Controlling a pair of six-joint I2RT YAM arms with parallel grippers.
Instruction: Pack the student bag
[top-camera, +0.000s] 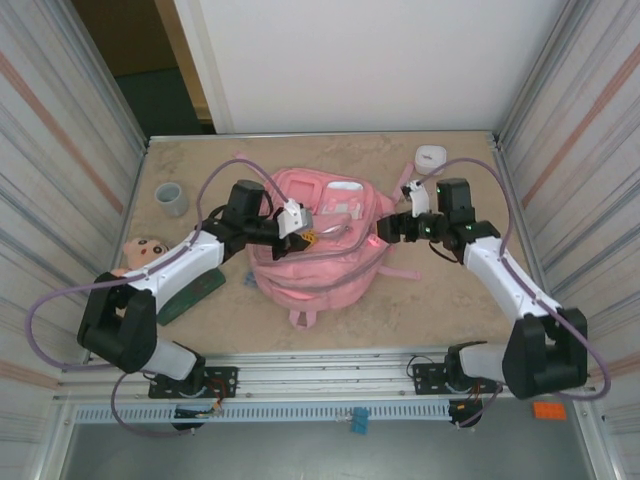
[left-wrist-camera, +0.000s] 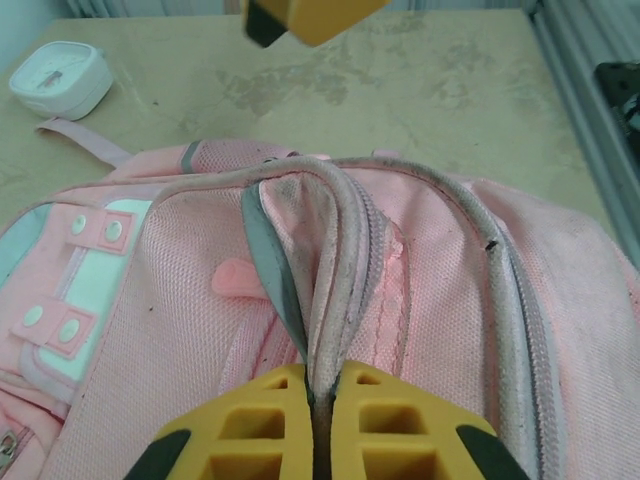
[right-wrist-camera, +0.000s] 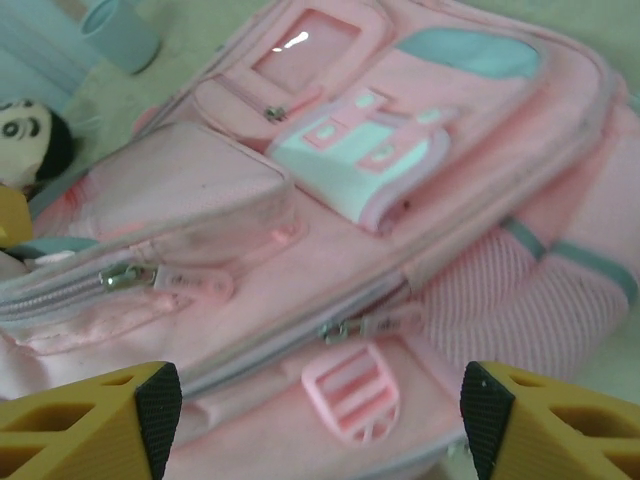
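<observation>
Pinching the student bag (left-wrist-camera: 430, 300) by its zipper, left hand (left-wrist-camera: 320, 405) clenches (right hand (right-wrist-camera: 320, 415) spread, apparently empty).

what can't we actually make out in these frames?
- Inside of the student bag: top external, its own fabric covers it. In left wrist, the left gripper pinches a rim fold shut and no opening shows.
- Green flat item: top external, partly under the left arm, so it can't be identified.
- Yellow piece: left wrist, cut off by the top edge.
- Doll face: right wrist, cut by the left edge and blurred.
</observation>
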